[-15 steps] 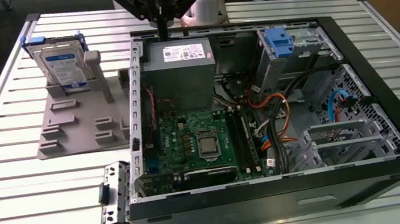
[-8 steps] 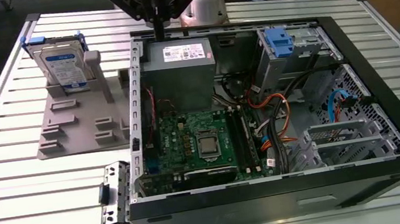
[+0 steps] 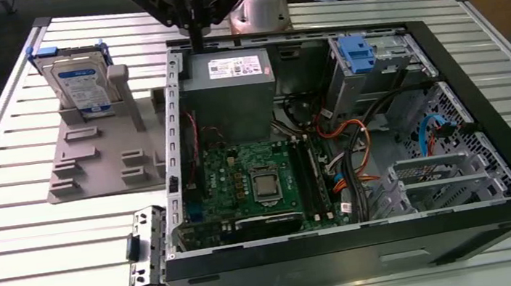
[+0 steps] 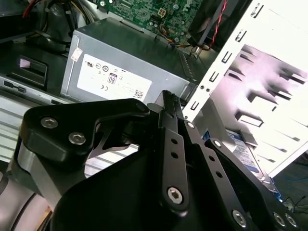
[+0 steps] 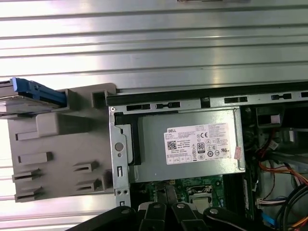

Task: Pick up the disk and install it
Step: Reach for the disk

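Exterior view: the disk (image 3: 80, 80) stands upright on edge in a slot of the grey holder (image 3: 101, 154), on the slatted metal surface (image 3: 13, 238), at the exterior view's left of the open computer case (image 3: 366, 246). Label faces out and the blue carrier frames it. Standing it upright likely leaves its edges free for a grasp from above. The pincer (image 3: 197, 46) hangs over the case's rear edge, just above the power supply (image 3: 227, 81), near the disk but apart from it. Its fingers look pressed together with nothing between them, so closed and empty. The grey drive cage (image 3: 369, 74) with the blue latch (image 3: 358, 50) sits at the case's far corner and looks unoccupied, but I judge the empty slotted cage at the case's near right the install spot. Motherboard (image 3: 250, 180) lies flat in the middle of the case. Disk not yet picked.

Second wrist view: pincer links run to fingertips (image 4: 167, 96) that meet, nothing clamped. The power supply (image 4: 125, 67) is beyond the tips. The holder (image 4: 269, 82) is washed out by glare, and a corner of the disk (image 4: 243, 149) peeks out past the black links.

First wrist view: power supply (image 5: 192, 144) is central. The holder (image 5: 53, 144) sits just beside the case wall, with the disk (image 5: 24, 98) in its slot at the frame edge, blue carrier up. Pincer links (image 5: 175, 214) show over the case, clear of the disk.
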Controlling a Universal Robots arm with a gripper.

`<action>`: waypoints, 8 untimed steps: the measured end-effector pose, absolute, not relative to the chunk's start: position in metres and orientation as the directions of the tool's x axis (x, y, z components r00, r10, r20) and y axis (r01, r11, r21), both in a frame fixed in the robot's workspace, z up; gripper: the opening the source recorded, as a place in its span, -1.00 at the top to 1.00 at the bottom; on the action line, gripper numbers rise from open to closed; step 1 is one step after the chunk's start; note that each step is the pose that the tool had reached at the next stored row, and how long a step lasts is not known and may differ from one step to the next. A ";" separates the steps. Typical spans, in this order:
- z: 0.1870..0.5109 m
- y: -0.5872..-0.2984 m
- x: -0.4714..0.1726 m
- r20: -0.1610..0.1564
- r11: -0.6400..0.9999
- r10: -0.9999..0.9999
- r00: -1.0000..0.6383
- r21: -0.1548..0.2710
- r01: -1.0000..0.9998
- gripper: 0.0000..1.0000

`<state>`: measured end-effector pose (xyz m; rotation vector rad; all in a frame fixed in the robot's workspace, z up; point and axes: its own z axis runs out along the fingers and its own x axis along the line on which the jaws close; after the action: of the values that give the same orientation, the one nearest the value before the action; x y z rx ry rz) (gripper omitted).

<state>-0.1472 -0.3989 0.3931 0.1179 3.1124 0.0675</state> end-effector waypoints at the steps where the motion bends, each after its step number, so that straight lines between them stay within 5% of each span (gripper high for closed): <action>1: 0.393 -0.399 -0.148 -0.025 0.996 0.076 -0.997 0.044 0.075 0.80; 8: 0.393 -0.399 -0.155 -0.025 0.996 0.076 -0.997 0.044 0.075 0.80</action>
<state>-0.1548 -0.3989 0.3929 0.1180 3.1124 0.0675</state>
